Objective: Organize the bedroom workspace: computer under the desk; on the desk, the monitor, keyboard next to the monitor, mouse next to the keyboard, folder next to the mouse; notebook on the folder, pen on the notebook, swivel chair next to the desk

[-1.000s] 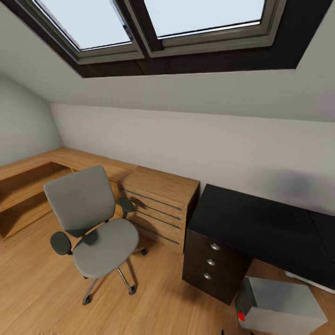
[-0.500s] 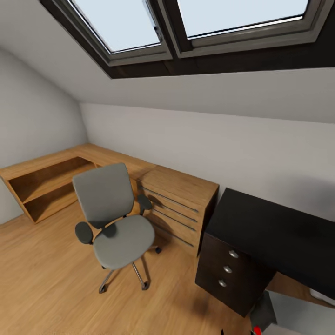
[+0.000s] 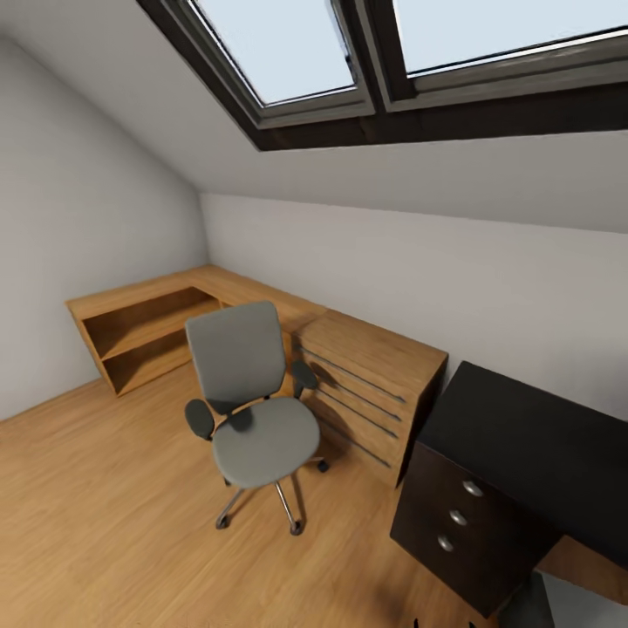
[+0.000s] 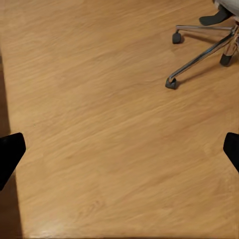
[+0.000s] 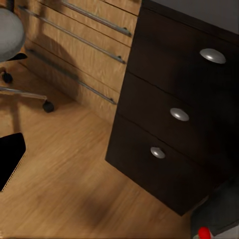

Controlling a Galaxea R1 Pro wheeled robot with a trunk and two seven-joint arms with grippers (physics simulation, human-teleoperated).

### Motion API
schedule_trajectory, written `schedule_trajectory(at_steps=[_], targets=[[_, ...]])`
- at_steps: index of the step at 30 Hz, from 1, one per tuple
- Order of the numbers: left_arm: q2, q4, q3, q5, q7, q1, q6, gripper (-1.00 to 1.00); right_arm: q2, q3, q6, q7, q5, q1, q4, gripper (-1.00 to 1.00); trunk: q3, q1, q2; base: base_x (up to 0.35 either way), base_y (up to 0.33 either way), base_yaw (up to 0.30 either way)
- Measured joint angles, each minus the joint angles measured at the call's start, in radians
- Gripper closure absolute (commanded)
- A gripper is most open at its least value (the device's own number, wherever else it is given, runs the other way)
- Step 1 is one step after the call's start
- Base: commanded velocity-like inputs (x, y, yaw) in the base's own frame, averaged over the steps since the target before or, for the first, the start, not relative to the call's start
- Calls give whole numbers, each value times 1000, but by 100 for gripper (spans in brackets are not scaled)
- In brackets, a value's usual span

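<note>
- My head camera looked down on the swivel chair (image 3: 253, 410), which stood on the wooden floor (image 3: 96, 515) with its grey seat bare, just in front of the wooden drawer unit (image 3: 371, 397).
- Open floor spread wide to the chair's left and toward me; a low wooden shelf (image 3: 144, 331) ran along the left wall under the sloping ceiling and skylights (image 3: 288, 44).
- The black desk (image 3: 532, 445) stood to the right, its side touching or nearly touching the drawer unit, its top bare where I could see it, three round-knobbed drawers down its front.
- My left gripper (image 4: 119, 149) was spread wide with nothing between its fingertips (image 4: 10, 154); beneath it lay bare floor, with the chair's chrome legs and castors (image 4: 172, 83) near one corner.
- My right wrist view gave the desk drawers (image 5: 174, 114) close up, the chair's castor beside the drawer unit, and a grey computer case (image 5: 219, 219) with a red spot at the desk's foot. One dark fingertip (image 5: 10, 157) showed, so I could not tell how far my right gripper stood open.
</note>
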Motion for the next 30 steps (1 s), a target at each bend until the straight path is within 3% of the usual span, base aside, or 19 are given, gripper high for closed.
schedule_trajectory(at_steps=[30], targets=[[-1, 0, 0, 0, 1, 0, 4, -100, 1, 0, 0, -1, 5, 0, 1, -100, 4, 0, 0, -3, 0, 277]])
